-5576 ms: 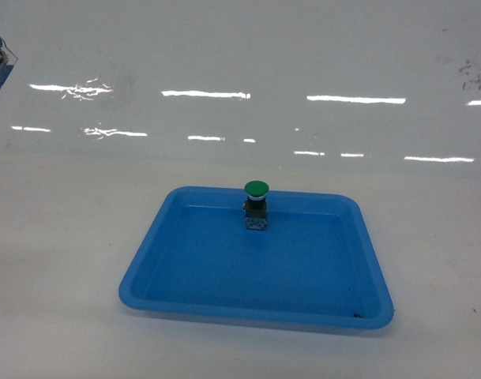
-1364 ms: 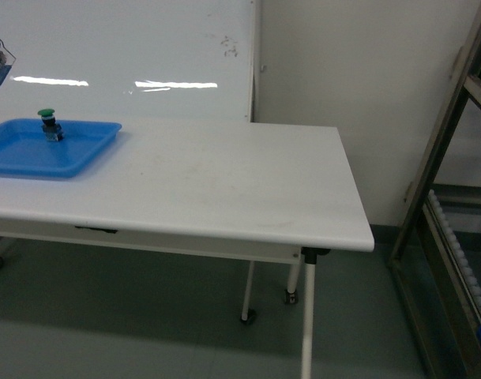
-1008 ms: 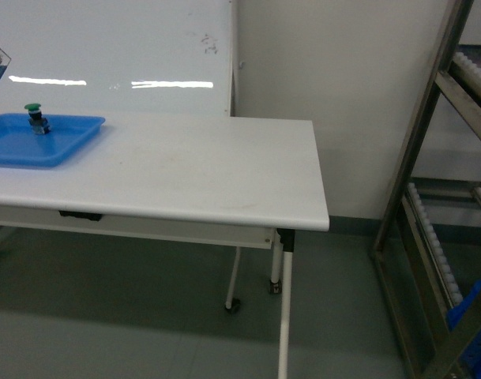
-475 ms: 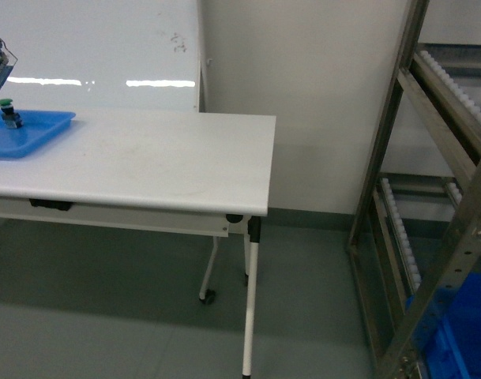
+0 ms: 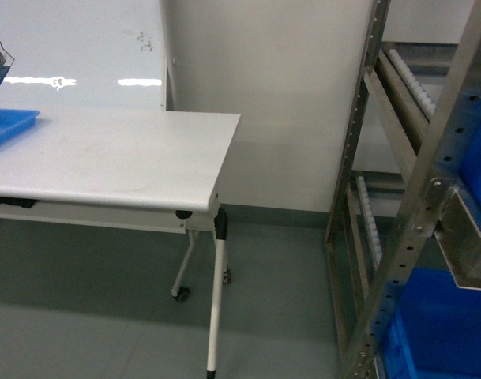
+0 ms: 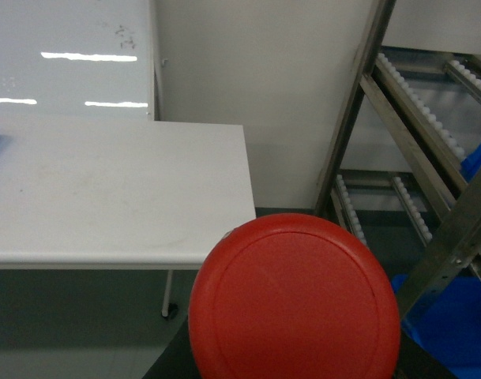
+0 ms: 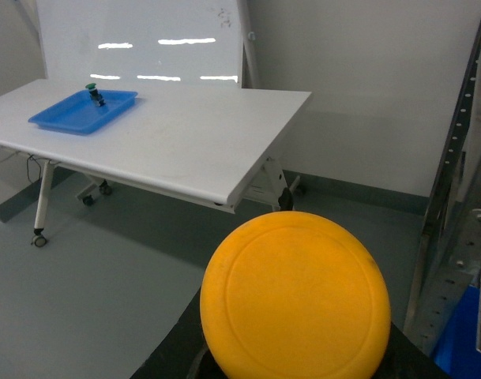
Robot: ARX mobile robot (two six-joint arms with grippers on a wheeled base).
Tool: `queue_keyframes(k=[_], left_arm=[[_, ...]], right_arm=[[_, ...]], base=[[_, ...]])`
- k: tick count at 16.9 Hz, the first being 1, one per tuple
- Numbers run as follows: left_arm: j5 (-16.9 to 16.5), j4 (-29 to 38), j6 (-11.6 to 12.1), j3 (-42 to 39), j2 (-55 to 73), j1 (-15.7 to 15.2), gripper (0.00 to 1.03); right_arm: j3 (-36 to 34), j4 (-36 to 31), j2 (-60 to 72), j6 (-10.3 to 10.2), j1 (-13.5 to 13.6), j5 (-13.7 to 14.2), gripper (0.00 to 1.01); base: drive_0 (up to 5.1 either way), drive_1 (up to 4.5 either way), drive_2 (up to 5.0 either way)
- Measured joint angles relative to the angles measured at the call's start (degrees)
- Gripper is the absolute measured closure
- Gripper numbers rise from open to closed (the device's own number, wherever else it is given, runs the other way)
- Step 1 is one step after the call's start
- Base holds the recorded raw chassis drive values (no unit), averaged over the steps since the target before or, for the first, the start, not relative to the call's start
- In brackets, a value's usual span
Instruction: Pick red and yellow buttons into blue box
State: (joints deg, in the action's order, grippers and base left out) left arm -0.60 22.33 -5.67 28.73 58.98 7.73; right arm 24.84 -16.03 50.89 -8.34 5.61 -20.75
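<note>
Left wrist view: the red button [image 6: 294, 298] fills the lower centre of the frame, its round cap facing the camera, so its long axis runs along the line of sight. The left gripper itself is partly hidden behind the cap; it is closed on the red button.

Right wrist view: the yellow button [image 7: 295, 297] sits in the same way, cap toward the camera, axis along the line of sight. The right gripper is likewise partly hidden; it is closed on the yellow button.

Beyond the buttons, the white worktop [image 5: 114, 158] stands on wheeled legs, with a whiteboard [image 7: 137, 39] behind it. In the right wrist view, a shallow blue tray [image 7: 62, 118] lies near the worktop's far end and carries a green button [image 7: 91, 91], upright, cap on top.

In the head view, a metal rack [image 5: 418, 197] stands right of the worktop, apart from it. The blue box [image 5: 441, 332] sits low in the rack, only partly in frame.
</note>
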Motion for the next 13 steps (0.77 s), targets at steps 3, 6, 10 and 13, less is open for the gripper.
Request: queue_keyframes(k=[3,6,10,13], left_arm=[[0.0,-0.1,0.0,0.0,-0.1,0.0,0.79],[0.0,-0.1,0.0,0.0,-0.1,0.0,0.79],[0.0,-0.1,0.0,0.0,-0.1,0.0,0.79],[0.0,0.0,0.0,0.0,-0.1,0.0,0.79]], right_arm=[[0.0,0.0,0.0,0.0,0.0,0.0,0.75],[0.0,0.0,0.0,0.0,0.0,0.0,0.75],[0.0,0.1,0.0,0.0,0.0,0.0,0.75],[0.0,-0.1,0.0,0.0,0.0,0.0,0.75]], base=[[4.8,-3.55,-1.3],[4.8,-3.55,-1.3],[4.8,-3.55,-1.3],[4.8,-3.55,-1.3]])
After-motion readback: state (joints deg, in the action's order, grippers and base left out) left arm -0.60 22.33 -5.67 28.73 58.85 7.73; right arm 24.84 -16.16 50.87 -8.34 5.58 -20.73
